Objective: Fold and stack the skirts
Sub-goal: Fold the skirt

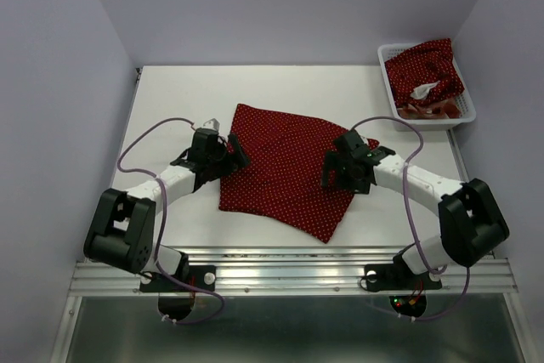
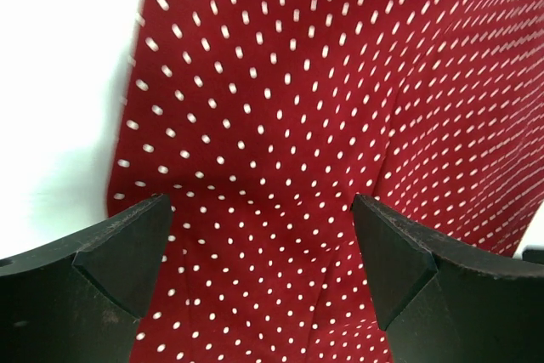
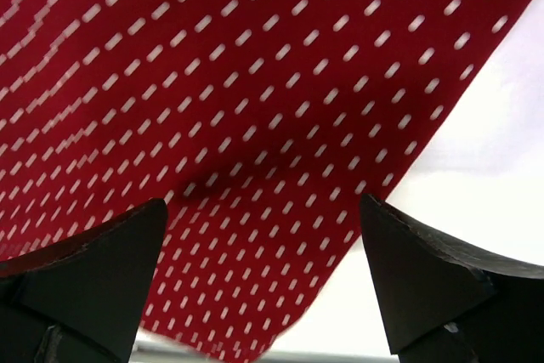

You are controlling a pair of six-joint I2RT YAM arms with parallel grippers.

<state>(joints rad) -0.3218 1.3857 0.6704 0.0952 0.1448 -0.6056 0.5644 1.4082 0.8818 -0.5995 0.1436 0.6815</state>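
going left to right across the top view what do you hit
left pincer → spread polka-dot skirt → right pincer → white basket holding another polka-dot skirt

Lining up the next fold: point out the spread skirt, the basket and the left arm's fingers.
spread skirt (image 1: 285, 167): top view, middle of the cloth.
basket (image 1: 433, 122): top view, its near wall.
left fingers (image 2: 106, 265): left wrist view, the left-side finger.
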